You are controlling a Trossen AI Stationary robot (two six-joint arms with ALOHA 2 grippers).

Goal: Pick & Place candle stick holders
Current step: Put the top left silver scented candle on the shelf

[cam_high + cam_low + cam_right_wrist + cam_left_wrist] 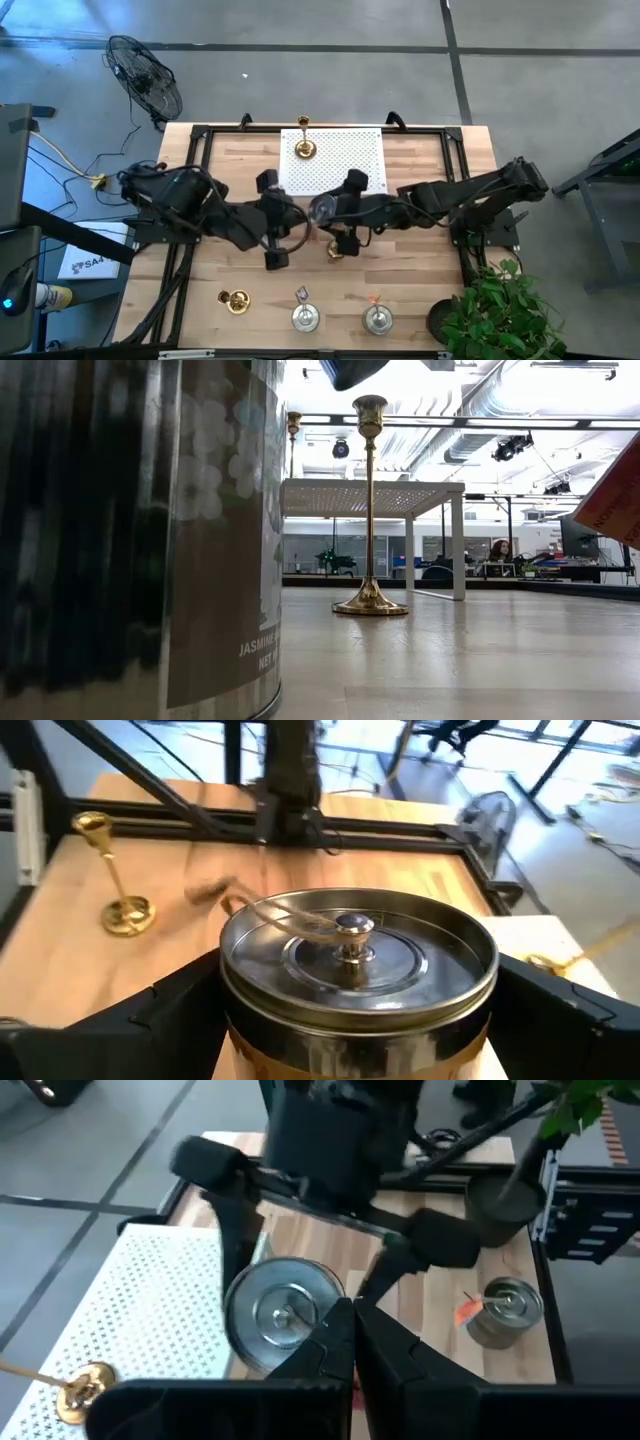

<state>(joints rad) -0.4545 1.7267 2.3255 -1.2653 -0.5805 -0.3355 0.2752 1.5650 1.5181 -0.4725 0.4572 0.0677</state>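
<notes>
My right gripper point(324, 210) is closed wide on a squat silvery candle stick holder point(355, 970), lifted near the white rack's near edge. My left gripper point(350, 1335) is shut and empty, its tips just short of that holder point(285, 1315). One gold holder point(304, 148) stands by its base on the white perforated rack point(345, 165). Another gold holder point(370, 600) stands upright on the table below the grippers. A third gold one point(236, 300) and two silvery ones point(305, 318) point(377, 318) sit near the front edge. My right gripper pinches the silvery holder's round side wall point(235, 995) between its two widely spread fingers point(150, 1020), one on each side. The fingers come slanting down from the table's right. The holder sits upright, top up, and looks clear of the table.
A potted plant point(490, 305) stands at the near right corner. A fan point(145, 75) stands on the floor beyond the far left corner. A black frame point(200, 135) edges the table. A silvery tin point(140, 530) fills the low view's left.
</notes>
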